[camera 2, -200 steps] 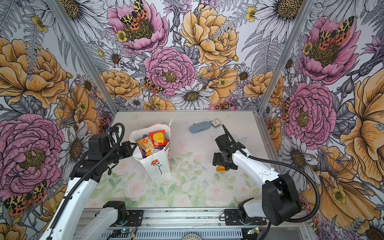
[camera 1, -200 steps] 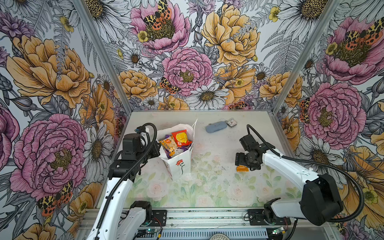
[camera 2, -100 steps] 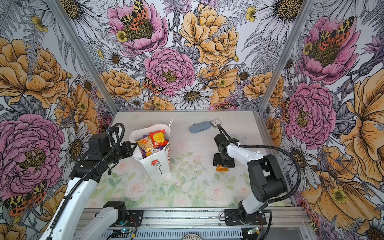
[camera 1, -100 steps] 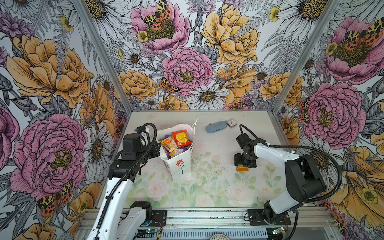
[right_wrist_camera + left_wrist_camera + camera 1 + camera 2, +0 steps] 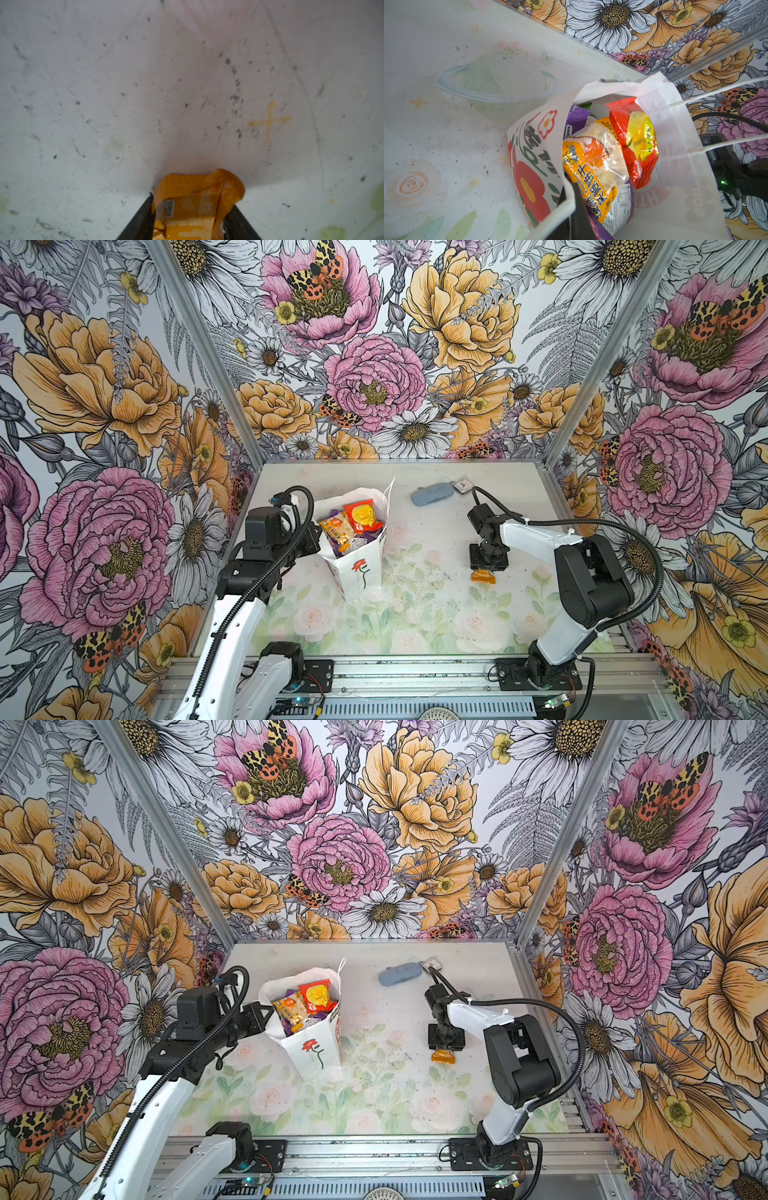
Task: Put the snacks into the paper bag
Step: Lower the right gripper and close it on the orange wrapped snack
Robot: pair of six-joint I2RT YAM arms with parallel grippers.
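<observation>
So the last loose snack, a small orange packet, was sitting right between the two dark fingers of the right gripper. In the wrist view both fingers were pressed up against its sides, so it looked pinched, with the crumpled end poking out past the tips. In both top views that gripper pointed straight down at the table, right of the middle, and the orange end peeked out from under it on the side toward the front rail. I honestly couldn't tell if the packet was resting on the surface or just off it. The paper bag stood well apart from it, over on the left half of the table, upright and open, rose drawing facing front. It was pretty stuffed: a red-yellow packet stuck up at the back, an orange-and-clear packet was just beside it, and a purple pouch was tucked underneath. The left gripper was clamped on the bag's rim, one finger inside and one outside. Back by the rear wall lay a grey-blue case with a little square tag right beside it, both clear of the grippers.
</observation>
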